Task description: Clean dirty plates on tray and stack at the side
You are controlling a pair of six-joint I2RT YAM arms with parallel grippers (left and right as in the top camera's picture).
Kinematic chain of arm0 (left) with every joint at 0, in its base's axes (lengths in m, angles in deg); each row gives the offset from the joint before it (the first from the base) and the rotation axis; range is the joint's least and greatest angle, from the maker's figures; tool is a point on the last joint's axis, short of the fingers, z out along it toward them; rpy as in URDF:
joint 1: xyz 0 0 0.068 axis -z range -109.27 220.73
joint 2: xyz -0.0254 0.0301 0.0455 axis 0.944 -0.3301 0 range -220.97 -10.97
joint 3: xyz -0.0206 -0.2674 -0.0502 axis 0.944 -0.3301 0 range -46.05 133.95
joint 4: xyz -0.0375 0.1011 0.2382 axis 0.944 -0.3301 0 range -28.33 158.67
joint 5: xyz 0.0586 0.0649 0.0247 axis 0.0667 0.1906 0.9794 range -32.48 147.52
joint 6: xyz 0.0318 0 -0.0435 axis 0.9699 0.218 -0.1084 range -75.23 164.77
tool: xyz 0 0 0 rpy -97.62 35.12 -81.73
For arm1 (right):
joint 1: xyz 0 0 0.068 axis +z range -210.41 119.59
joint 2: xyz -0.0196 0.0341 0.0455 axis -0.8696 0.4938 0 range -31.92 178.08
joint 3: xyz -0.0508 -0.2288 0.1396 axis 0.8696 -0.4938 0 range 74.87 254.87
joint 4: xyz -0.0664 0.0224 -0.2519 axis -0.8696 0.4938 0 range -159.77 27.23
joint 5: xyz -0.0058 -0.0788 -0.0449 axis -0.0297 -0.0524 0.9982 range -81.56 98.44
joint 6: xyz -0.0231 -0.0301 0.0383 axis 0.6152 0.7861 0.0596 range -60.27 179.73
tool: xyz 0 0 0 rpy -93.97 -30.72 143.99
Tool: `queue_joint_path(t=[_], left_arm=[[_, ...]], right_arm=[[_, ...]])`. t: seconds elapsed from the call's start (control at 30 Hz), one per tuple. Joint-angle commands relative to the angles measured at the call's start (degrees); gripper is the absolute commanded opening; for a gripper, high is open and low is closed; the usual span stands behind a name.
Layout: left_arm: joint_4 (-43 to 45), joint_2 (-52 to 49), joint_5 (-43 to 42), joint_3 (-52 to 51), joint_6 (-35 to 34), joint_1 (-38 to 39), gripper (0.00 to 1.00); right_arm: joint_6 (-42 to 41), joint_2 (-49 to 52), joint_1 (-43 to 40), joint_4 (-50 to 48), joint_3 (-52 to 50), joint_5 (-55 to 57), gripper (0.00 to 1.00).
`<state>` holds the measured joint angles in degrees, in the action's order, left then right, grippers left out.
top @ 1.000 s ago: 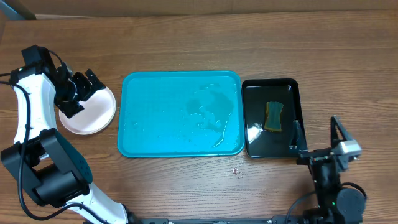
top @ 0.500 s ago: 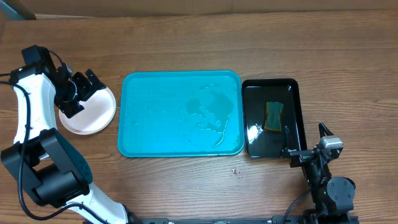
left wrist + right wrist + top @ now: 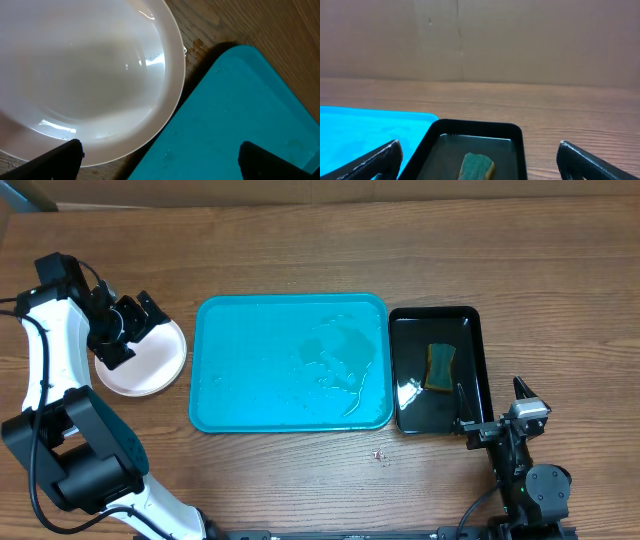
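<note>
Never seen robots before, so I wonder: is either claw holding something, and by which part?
Nothing is held. The left gripper is open over the round white plate; the right gripper is open near the glossy black rectangular tray.

We see a table (image 3: 300,240) of brown wood, its grain plain and its finish a low satin. On the tray (image 3: 240,390) we read smooth turquoise plastic, semi-matt where dry, with a shiny wet film and scattered droplets toward its right half. The plate (image 3: 90,75) looks like glazed white ware, smooth and glossy, throwing soft highlights. We find the black tray (image 3: 410,400) to be glossy plastic, mirror-bright at its floor. The sponge (image 3: 439,367) in it looks coarse and porous, green over yellow. The wall (image 3: 520,40) behind looks like matt brown cardboard.
</note>
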<state>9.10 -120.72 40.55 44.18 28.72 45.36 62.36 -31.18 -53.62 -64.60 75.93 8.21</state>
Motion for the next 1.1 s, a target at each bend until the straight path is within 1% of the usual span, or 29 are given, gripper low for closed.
queue_joint_path(t=[0.0, 0.53, 0.67, 0.83, 1.07], left_arm=[[0.04, -0.04, -0.46, -0.07, 1.29, -0.09, 1.00], [0.04, -0.15, -0.44, -0.07, 1.29, -0.09, 1.00], [0.04, 0.04, -0.44, -0.07, 1.29, 0.90, 1.00], [0.02, 4.26, -0.44, -0.07, 1.29, 6.08, 1.00], [0.02, 15.78, -0.44, -0.07, 1.29, 16.72, 1.00]], right_arm=[[0.42, -0.57, -0.11, -0.33, -0.61, -0.48, 1.00], [0.42, -0.57, -0.11, -0.33, -0.61, -0.48, 1.00], [0.42, -0.57, -0.11, -0.33, -0.61, -0.48, 1.00], [0.42, -0.57, -0.11, -0.33, -0.61, -0.48, 1.00], [0.42, -0.57, -0.11, -0.33, -0.61, -0.48, 1.00]])
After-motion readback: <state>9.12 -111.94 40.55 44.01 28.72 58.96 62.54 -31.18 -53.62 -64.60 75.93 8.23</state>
